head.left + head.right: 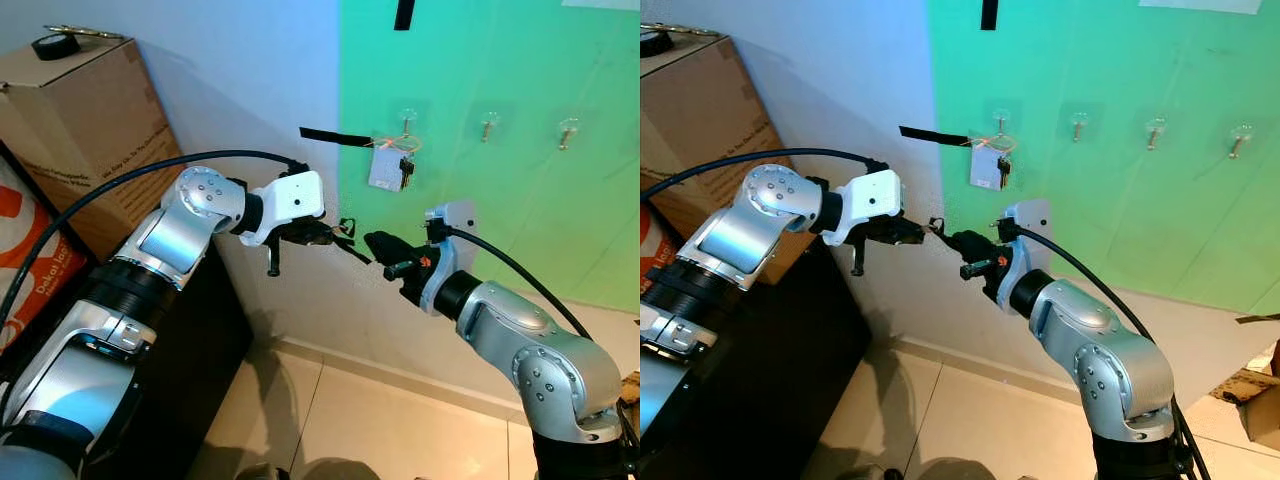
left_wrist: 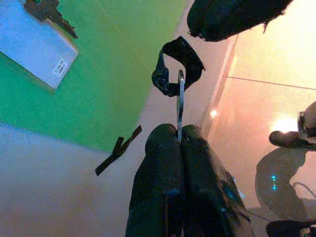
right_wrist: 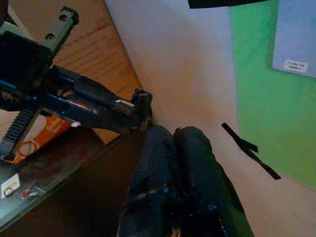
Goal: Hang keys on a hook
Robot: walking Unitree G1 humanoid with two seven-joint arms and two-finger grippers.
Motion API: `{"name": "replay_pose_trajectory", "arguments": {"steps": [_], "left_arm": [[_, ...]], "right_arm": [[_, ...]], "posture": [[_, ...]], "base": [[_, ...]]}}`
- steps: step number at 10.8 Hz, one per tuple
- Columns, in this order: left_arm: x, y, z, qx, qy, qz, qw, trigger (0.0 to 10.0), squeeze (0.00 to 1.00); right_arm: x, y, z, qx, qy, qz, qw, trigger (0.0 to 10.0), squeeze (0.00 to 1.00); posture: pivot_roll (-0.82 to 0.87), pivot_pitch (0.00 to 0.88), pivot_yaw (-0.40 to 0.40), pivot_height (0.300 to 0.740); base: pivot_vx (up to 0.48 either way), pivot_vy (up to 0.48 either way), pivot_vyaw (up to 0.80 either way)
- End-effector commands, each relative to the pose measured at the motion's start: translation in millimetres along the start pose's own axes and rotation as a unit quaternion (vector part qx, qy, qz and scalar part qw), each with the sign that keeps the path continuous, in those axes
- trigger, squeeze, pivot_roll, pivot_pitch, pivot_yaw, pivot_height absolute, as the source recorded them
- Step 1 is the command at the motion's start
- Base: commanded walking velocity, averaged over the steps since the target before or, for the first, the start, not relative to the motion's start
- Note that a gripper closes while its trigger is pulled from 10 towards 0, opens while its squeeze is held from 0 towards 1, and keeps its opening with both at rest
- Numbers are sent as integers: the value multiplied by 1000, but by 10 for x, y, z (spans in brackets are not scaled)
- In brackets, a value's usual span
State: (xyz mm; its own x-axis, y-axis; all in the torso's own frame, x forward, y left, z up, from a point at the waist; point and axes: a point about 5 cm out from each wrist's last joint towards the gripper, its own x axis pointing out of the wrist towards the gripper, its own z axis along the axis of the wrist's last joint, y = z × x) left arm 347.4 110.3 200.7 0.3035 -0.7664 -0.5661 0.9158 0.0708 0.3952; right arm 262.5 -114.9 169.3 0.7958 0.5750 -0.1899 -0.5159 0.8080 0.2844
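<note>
My left gripper is raised before the wall, shut on a thin metal key with a black strap loop at its far end. My right gripper is shut and empty, its tip almost touching the strap from the right. In the right wrist view its fingers point at the left gripper's tip. On the green wall panel above is a row of clear hooks. The leftmost hook carries another set of keys with a white tag.
A cardboard box with a tape roll on top stands at the left, over a dark cabinet. A black tape strip is stuck on the wall. Tiled floor lies below.
</note>
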Motion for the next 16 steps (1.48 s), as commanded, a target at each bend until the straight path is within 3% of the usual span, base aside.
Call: {"name": "replay_pose_trajectory", "arguments": {"steps": [1, 2, 3, 7, 10, 13, 14, 15, 16], "left_arm": [[-50, 17, -49, -5, 4, 12, 1000, 0, 0], [-38, 10, -33, -2, 2, 10, 1000, 0, 0], [-24, -2, -23, 0, 0, 6, 1000, 0, 0], [-1, -26, 4, 4, -6, -6, 1000, 0, 0], [5, -51, 3, 5, -9, -10, 1000, 0, 0], [4, -67, 0, 7, -10, -12, 1000, 0, 0], [0, -78, 4, 9, -13, -17, 1000, 0, 0], [3, -88, 8, 10, -15, -21, 1000, 0, 0], [7, -95, 12, 10, -16, -24, 1000, 0, 0]], "right_arm": [[-6, 35, 34, -7, -3, 10, 1000, 2314, 0], [6, 75, 55, -6, -12, 25, 1000, 10000, 31], [7, 138, 66, -5, -15, 45, 999, 10000, 1000], [36, 121, 73, -43, -14, 30, 999, 10000, 1000], [62, 102, 114, -167, -19, 2, 986, 10000, 1000], [50, 117, 47, -213, -8, 20, 977, 10000, 1000], [39, 81, 24, -201, -7, 24, 979, 10000, 741], [42, 47, 39, -150, -23, 34, 988, 10000, 0], [46, 14, 66, -125, -34, 36, 991, 10000, 0]], "posture": [[-120, 0, 82, 740], [-120, 0, 83, 740], [-121, 0, 84, 740], [-119, 0, 85, 740], [-119, 0, 79, 740], [-120, 0, 75, 740], [-121, 0, 75, 740], [-123, 0, 76, 740], [-122, 0, 77, 740]], "base": [[0, 0, 0], [0, 0, 0], [0, 0, 0], [0, 0, 0], [0, 0, 0], [0, 0, 0], [0, 0, 0], [0, 0, 0], [0, 0, 0]]}}
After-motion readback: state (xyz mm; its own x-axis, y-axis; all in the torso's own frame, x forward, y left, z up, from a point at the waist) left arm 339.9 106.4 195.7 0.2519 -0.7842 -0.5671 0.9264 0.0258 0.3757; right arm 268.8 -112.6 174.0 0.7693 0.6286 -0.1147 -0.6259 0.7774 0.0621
